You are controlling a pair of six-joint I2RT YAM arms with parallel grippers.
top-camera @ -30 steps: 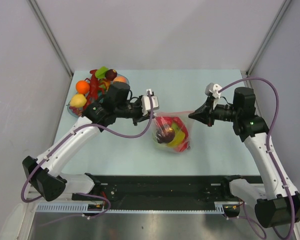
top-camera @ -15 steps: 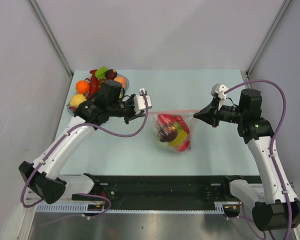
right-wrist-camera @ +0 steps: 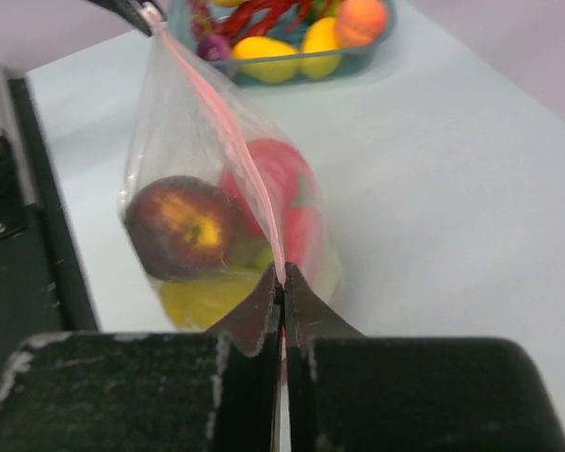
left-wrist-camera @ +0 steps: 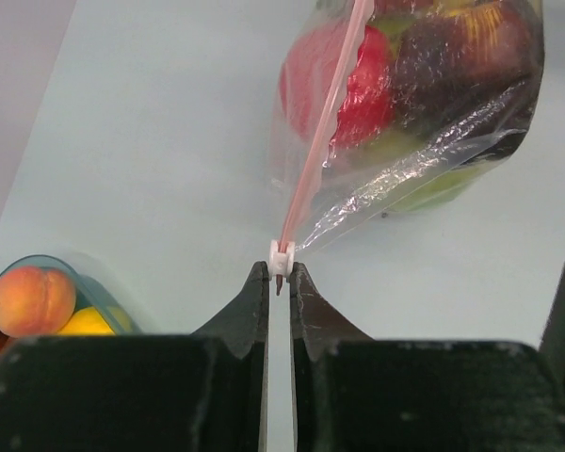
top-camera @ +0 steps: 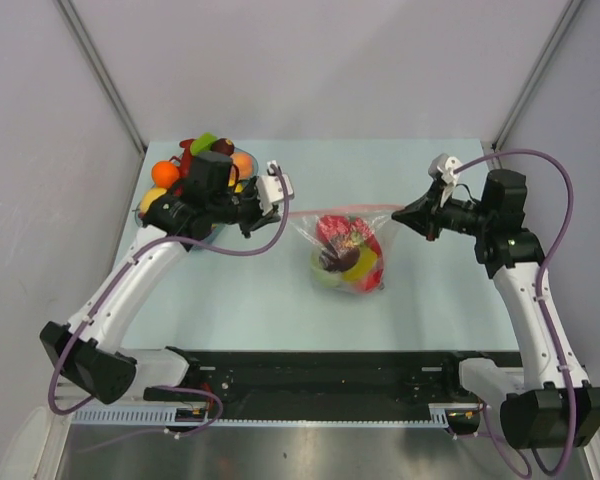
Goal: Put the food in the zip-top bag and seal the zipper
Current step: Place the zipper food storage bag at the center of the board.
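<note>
The zip-top bag (top-camera: 348,258) hangs stretched between my two grippers over the middle of the table. It holds food: a red piece (left-wrist-camera: 358,85), a dark purple-red fruit (right-wrist-camera: 179,226) and a yellow-green piece (right-wrist-camera: 202,297). The pink zipper (left-wrist-camera: 322,137) runs taut along its mouth. My left gripper (left-wrist-camera: 279,275) is shut on the zipper's white slider (left-wrist-camera: 281,255) at the bag's left end (top-camera: 282,211). At the bag's right corner, my right gripper (right-wrist-camera: 282,278) pinches the end of the pink strip and shows in the top view (top-camera: 398,215).
A blue-rimmed dish (top-camera: 141,214) with more toy fruit, an orange (top-camera: 165,173) and a peach (left-wrist-camera: 30,298) among them, stands at the far left behind my left arm. A black rail (top-camera: 320,365) runs along the near table edge.
My left gripper has drawn slightly leftward, still holding the zipper's slider at the bag's left end. The right gripper has drawn slightly right, and the bag's mouth now lies stretched straight.
</note>
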